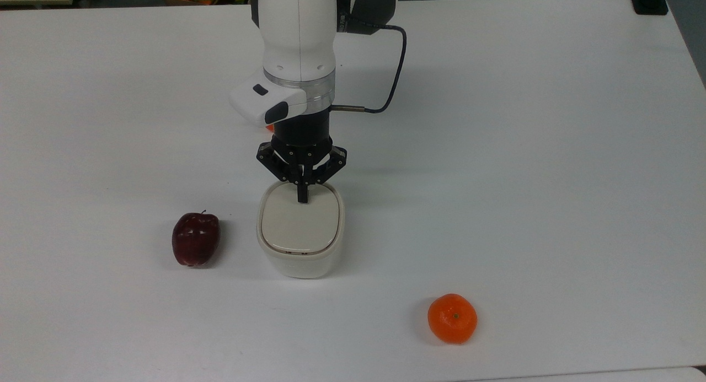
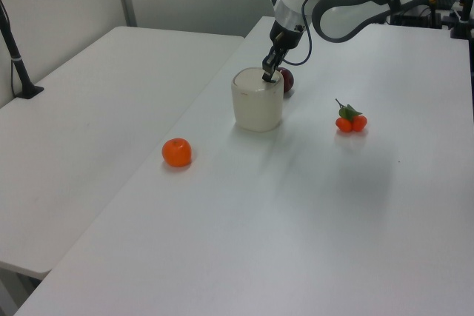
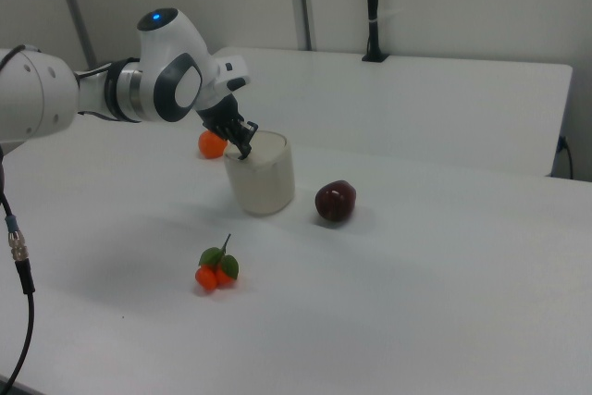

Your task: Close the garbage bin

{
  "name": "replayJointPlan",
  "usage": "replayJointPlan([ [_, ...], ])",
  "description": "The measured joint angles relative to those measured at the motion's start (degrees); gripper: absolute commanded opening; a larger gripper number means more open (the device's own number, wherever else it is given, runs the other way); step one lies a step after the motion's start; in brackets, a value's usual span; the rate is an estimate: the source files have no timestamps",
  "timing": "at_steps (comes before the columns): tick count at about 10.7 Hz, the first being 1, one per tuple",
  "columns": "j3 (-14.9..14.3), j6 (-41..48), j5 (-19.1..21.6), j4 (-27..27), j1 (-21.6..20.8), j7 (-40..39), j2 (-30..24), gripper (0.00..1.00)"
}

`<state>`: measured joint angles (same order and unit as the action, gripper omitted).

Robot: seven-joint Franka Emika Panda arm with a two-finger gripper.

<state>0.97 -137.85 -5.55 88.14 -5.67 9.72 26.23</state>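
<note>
garbage bin (image 1: 300, 236) mid-table on white table (image 1: 551, 150), lid lying flat on rim, looks closed. gripper (image 1: 302, 197) directly above it, fingers pinched together, nothing held, tips resting on lid's far edge in top view. Bin sits right under tool, no gap visible. dark red apple (image 1: 195, 238) near bin on top view's left; orange (image 1: 452, 318) well apart toward top view's lower right.
</note>
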Motion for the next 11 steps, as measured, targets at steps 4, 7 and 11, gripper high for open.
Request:
replayJointPlan([
  [4, 0.0, 0.0, 0.0, -0.1, 0.01, 0.0, 0.0, 0.0],
  [7, -0.01, 4.17, -0.03, -0.89, 0.11, 0.0, -1.68, 0.0],
  [11, 0.16, 23.06, -0.02, -1.36, -0.43, 0.0, -11.27, 0.0],
])
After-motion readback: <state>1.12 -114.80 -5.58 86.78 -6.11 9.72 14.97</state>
